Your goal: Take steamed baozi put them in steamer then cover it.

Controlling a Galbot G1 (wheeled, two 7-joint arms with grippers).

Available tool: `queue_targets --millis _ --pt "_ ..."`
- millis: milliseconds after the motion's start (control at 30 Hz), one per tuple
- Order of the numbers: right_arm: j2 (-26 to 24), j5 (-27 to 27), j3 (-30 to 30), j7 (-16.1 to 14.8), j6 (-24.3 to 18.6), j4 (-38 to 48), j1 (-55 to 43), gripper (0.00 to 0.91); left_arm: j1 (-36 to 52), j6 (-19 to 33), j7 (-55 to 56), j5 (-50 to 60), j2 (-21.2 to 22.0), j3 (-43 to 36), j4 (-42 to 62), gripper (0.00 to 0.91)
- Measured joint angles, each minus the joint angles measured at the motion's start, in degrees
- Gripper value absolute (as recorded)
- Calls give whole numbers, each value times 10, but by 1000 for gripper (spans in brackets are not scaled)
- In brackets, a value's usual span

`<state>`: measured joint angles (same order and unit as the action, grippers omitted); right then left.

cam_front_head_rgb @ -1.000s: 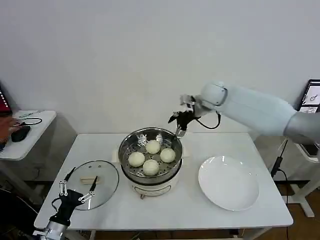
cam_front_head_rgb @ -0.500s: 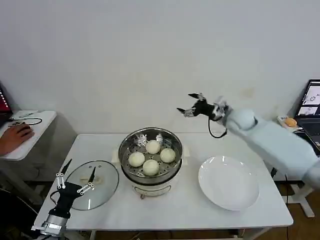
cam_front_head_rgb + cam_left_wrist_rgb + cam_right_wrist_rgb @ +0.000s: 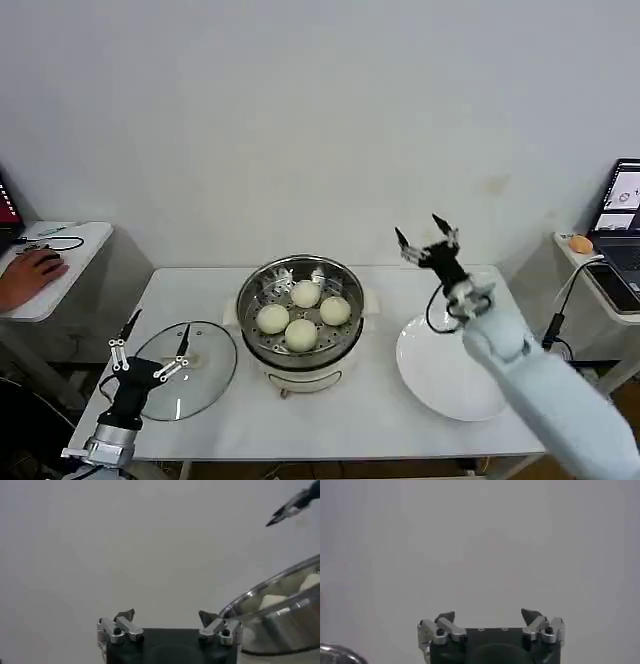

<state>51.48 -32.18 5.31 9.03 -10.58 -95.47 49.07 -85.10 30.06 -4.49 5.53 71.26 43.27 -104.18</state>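
The steamer [image 3: 300, 352], a shiny perforated basket on a cream pot, stands mid-table and holds several steamed baozi [image 3: 302, 333]. The cover [image 3: 200, 385], a clear glass lid with a pale handle, lies flat on the table to the steamer's left. My left gripper [image 3: 160, 322] hovers open at the lid's near-left side, nothing between its fingers. The left wrist view looks past the open left gripper [image 3: 166, 616] at the steamer [image 3: 280, 617] and a baozi [image 3: 272, 601]. My right gripper [image 3: 418, 228] is raised to the right of the steamer, open and empty, and faces the wall as the right gripper [image 3: 488, 615].
A flat white plate [image 3: 430, 370] lies on the table's right side, partly under my right arm. A small side table [image 3: 70, 250] stands off to the left. A desk with a laptop [image 3: 615, 270] stands at the far right. The wall is close behind the table.
My right arm has swung from the steamer's far rim out to the right and come nearer, its gripper now pointing level at the wall. The left gripper has edged slightly toward the lid's left side.
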Motion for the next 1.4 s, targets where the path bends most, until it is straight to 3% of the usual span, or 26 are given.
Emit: queue_targets --millis 200,500,833,1400 --pt "57 53 91 15 -11 -59 143 907 -9 8 3 -10 0 0 -7 907" --pt "120 115 160 23 -24 -98 281 907 -22 18 4 -14 -4 2 -13 907" --pt "154 159 186 19 -35 -125 356 907 -38 33 7 -14 6 2 -22 907" --pt "177 179 194 19 -47 -141 403 907 -63 68 22 14 5 11 -11 907"
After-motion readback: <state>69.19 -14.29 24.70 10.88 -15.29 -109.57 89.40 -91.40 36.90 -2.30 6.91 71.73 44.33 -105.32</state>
